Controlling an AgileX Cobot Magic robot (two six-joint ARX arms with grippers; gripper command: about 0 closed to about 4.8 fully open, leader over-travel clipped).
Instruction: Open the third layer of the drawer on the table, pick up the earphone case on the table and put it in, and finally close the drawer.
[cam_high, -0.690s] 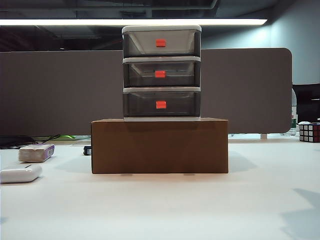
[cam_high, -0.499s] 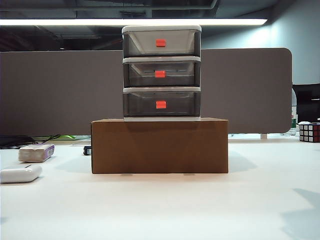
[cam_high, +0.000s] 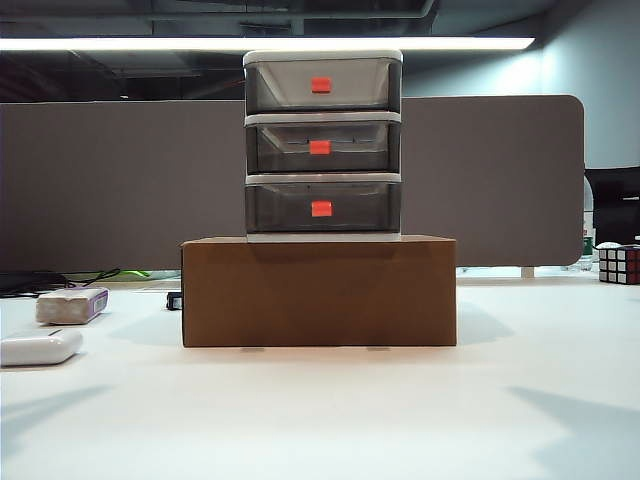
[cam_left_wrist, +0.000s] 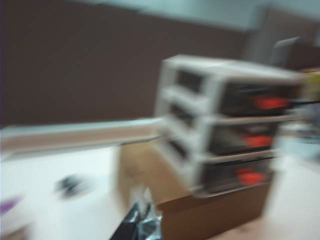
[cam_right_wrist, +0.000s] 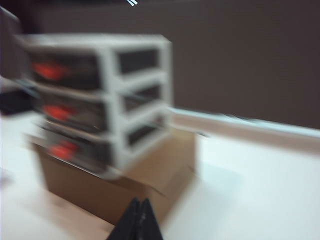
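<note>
Both wrist views blurred. Left pincer (cam_left_wrist: 142, 220) narrow, empty; right pincer (cam_right_wrist: 138, 220) tips together, cut off by frame edge.

I am seeing only the shading on the table (cam_high: 320, 420) altering in the exterior view: a soft grey shadow is now stretching across the lower left corner, where barely a trace lay before, and the shadow at the lower right is spreading wider and further toward the middle. No arm is entering that view. The objects on the tabletop are showing no shift I can make out. Both wrist views are smeared with motion blur, but I have no earlier wrist pictures to set them against.
</note>
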